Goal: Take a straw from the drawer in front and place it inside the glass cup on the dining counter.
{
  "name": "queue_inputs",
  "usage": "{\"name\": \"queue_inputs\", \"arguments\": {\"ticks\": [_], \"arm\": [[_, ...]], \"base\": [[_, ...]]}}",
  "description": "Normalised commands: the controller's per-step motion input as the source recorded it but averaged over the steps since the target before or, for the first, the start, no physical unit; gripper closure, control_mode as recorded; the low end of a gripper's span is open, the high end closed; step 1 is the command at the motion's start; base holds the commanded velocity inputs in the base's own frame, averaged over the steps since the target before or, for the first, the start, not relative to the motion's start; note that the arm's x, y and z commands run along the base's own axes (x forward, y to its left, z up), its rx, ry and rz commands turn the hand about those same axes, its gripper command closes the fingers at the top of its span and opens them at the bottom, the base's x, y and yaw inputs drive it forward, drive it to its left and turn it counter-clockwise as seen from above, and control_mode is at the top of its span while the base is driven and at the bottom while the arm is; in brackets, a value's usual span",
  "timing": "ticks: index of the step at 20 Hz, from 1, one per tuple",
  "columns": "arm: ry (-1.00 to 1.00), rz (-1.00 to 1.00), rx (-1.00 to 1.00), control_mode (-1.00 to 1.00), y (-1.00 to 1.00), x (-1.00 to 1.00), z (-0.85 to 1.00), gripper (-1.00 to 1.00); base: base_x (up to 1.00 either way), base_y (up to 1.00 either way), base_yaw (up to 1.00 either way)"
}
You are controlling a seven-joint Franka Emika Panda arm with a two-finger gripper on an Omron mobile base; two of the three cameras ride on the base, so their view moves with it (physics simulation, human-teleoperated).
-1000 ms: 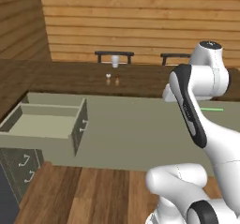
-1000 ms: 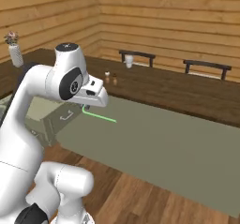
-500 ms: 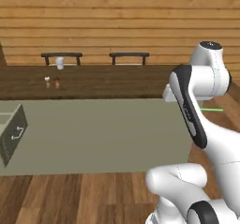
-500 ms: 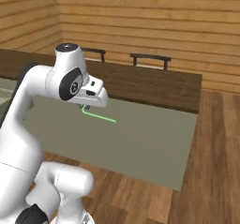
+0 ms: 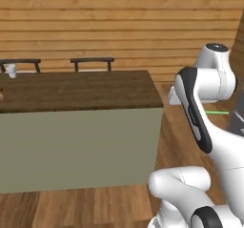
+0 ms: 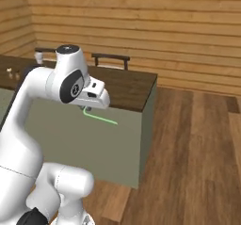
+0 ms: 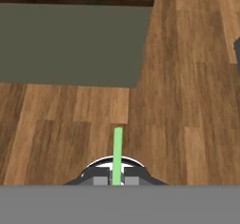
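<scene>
My gripper (image 6: 86, 109) is shut on the straw (image 6: 100, 118), a thin light-green stick that juts out from the hand in front of the counter's pale panel. In the hand view the straw (image 7: 116, 153) rises straight from between the fingertips of the gripper (image 7: 116, 181), over the wood floor. A short piece of the straw (image 5: 217, 112) pokes out past the arm. The glass cup (image 5: 10, 69) stands small and whitish at the far left of the dining counter (image 5: 86, 88); from the right base view the glass cup (image 6: 39, 57) sits far behind the arm. The drawer is out of view.
Two dark chairs (image 5: 91, 61) stand behind the counter against the plank wall. Small items (image 6: 9, 71) sit on the counter's left part. The counter's right end (image 6: 149, 97) gives onto open wood floor (image 6: 197, 144). A dark object (image 5: 237, 112) stands at the right edge.
Both base views have swung to the right: counter, cup and chairs slid left and the drawer left the picture. The arm keeps its pose with the straw held.
</scene>
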Motion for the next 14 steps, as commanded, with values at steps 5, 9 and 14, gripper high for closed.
{"name": "queue_inputs", "arguments": {"ticks": [5,9,14], "arm": [[0.0,0.0,0.0,1.0,0.0,0.0,0.0,1.0],[0.0,0.0,0.0,1.0,0.0,0.0,0.0,1.0],[0.0,0.0,0.0,1.0,0.0,0.0,0.0,1.0]], "base": [[0.75,-1.0,0.01],[0.78,-1.0,0.02],[0.86,-1.0,0.01]]}}
